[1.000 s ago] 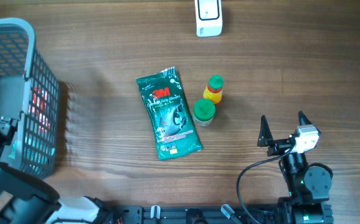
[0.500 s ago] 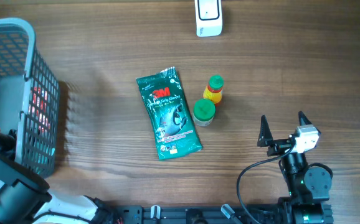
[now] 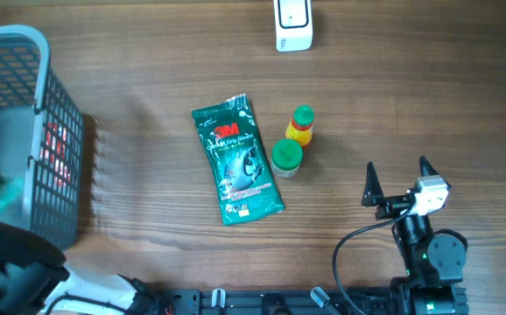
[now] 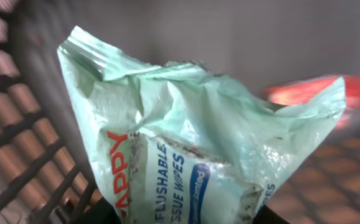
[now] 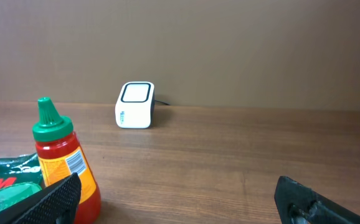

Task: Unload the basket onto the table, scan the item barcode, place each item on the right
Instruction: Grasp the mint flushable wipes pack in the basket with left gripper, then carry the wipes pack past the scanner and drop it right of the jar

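You're at the pickup, left jaws gripping the wipes pack in the basket, right jaws wide open; next, lift it out toward the scanner.

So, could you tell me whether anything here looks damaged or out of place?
The pale green wipes pack looks crumpled and creased, inside the basket. Nothing else stands out.
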Robot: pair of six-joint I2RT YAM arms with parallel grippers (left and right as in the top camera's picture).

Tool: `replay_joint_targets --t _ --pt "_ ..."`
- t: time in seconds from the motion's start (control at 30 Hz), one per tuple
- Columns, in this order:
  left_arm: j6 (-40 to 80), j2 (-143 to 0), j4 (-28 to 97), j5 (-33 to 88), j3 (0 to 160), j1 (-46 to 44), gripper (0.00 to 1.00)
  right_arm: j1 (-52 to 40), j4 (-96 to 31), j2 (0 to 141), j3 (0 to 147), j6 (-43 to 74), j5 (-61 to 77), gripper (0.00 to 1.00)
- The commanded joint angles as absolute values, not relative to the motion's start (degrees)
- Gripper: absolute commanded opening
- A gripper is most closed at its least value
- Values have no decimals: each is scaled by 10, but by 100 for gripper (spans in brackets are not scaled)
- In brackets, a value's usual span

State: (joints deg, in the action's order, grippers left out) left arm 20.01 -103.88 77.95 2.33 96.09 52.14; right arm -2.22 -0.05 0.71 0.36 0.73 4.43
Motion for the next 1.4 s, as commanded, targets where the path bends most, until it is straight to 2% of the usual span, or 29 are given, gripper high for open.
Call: replay_joint_targets --t 0.0,0.07,0.13,0.27,0.33,0.47,0.67,0.73,0.97,1.17,1.37 --pt "200 -1030 873 44 1211 520 40 -22 1 2 3 1 43 100" --pt "199 -1023 895 97 1287 520 39 -22 1 2 3 2 43 100" --pt "199 -1002 912 201 1339 516 40 -22 1 2 3 1 43 100" --pt "199 -951 941 294 1343 466 40 -22 1 2 3 1 43 100" --pt "194 -935 965 293 1343 420 39 -22 1 2 3 1 43 100" --pt "186 -910 965 289 1341 268 37 -22 1 2 3 1 43 100" --pt "201 -921 959 212 1341 3 36 -22 1 2 3 2 43 100" --pt "202 -929 926 196 1341 -94 36 -22 1 2 3 1 43 100" --pt "201 -994 754 168 1341 -319 36 -22 1 2 3 2 43 100" --pt "201 -1119 655 143 1341 -425 37 -22 1 2 3 2 43 100" --pt "200 -1236 569 142 1341 -466 37 -22 1 2 3 2 43 100"
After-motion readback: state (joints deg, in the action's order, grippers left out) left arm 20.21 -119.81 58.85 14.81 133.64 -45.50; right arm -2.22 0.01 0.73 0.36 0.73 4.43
